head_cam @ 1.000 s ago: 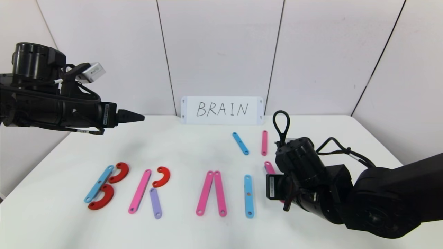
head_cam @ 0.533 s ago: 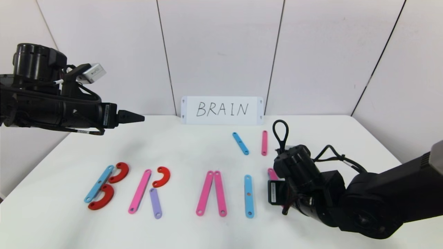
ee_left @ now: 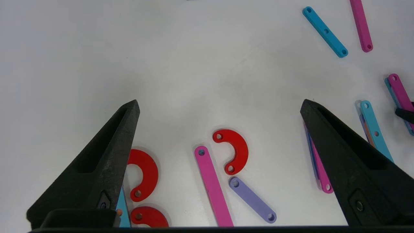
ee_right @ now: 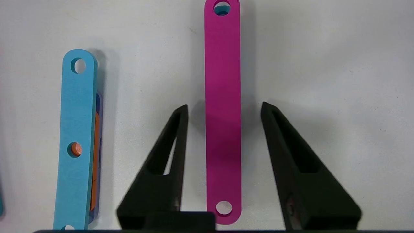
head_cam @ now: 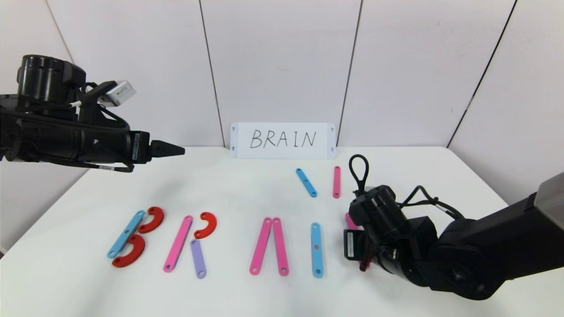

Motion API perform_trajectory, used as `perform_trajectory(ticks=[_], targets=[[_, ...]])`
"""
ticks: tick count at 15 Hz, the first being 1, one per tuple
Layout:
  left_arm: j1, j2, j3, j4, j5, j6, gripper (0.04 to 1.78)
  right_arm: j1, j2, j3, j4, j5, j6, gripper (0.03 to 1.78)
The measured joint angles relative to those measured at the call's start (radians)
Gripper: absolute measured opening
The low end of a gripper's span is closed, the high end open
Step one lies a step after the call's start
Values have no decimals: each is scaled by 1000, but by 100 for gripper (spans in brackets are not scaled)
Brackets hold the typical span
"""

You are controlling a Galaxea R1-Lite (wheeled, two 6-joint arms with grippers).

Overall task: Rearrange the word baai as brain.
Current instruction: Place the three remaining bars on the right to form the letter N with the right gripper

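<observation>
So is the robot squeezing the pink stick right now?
No, in the right wrist view the right gripper jaws stand apart on both sides of the pink strip, not touching it.

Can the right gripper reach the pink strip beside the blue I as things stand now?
Probably yes: the right gripper is open, one finger on each side of the pink strip, which lies flat on the table with nothing between.

Flat pink, blue, red, purple pieces (head_cam: 265,245) spelling B, R, A, I

We count five pink strips (head_cam: 177,243), three blue strips (head_cam: 126,234), three red arcs (head_cam: 151,219), one purple strip (head_cam: 198,258), one white card (head_cam: 283,140).
</observation>
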Motion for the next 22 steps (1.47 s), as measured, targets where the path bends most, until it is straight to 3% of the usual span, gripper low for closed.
perform_trajectory(ticks=[3, 7, 9, 12, 17, 22], targets=[[0, 0, 1, 0, 0, 0, 174, 0, -7, 0, 0, 0, -1, 137], [0, -1, 1, 0, -2, -1, 174, -3, -43, -4, 3, 3, -12, 171], [-1, -2, 1, 0, -2, -1, 174, -9, -72, -27, 10, 9, -31, 174], [-1, -3, 0, 0, -1, -1, 174, -40, -84, -107, 20, 32, -117, 174], [0, -1, 0, -1, 0, -1, 174, -108, -45, -267, 23, 190, -309, 174], [0, 4, -3, -1, 0, -1, 174, -150, 91, -419, 13, 295, -409, 174]])
